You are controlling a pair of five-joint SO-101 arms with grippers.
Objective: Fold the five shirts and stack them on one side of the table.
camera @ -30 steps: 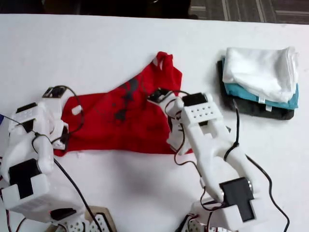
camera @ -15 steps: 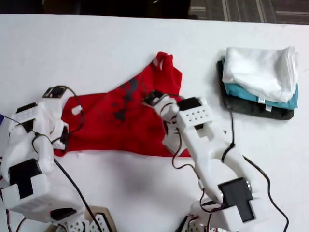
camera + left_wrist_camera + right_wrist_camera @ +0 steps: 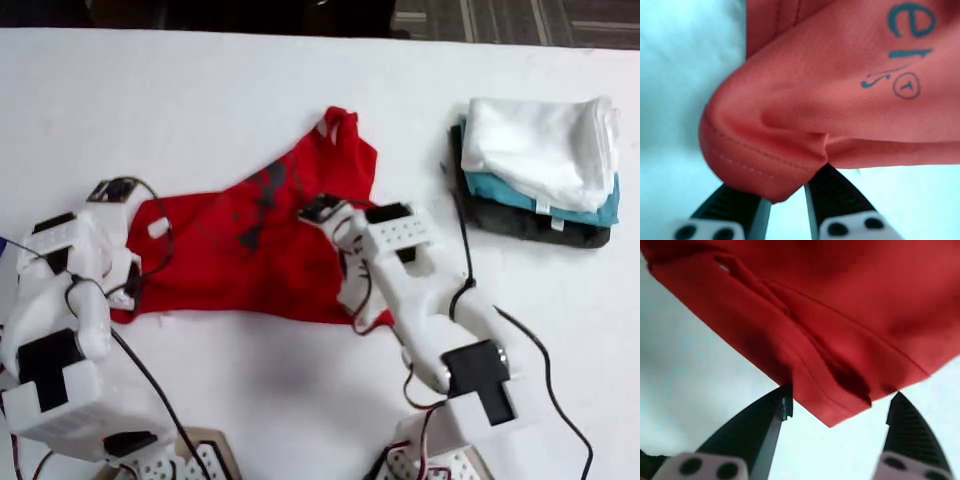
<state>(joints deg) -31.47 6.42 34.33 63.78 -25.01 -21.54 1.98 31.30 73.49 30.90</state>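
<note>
A red shirt (image 3: 260, 250) with dark print lies spread across the middle of the white table (image 3: 200, 100). At its left edge my left gripper (image 3: 130, 290) is shut on a bunched fold of the red shirt (image 3: 840, 75), which sits pinched between the black fingers (image 3: 735, 207) of this gripper (image 3: 787, 192). My right gripper (image 3: 350, 300) hovers at the shirt's near right corner. In its wrist view the right gripper (image 3: 842, 399) is open, and the hemmed corner of the red shirt (image 3: 840, 300) pokes into the gap without touching the fingers (image 3: 760, 430).
A stack of folded shirts sits at the right side of the table: white (image 3: 540, 145) on top, teal (image 3: 500, 190) under it, a dark one (image 3: 530, 228) at the bottom. Cables trail from both arms near the front edge.
My right arm has shifted left and drawn its gripper back over the shirt's near right corner. The left arm and the shirt have stayed put.
</note>
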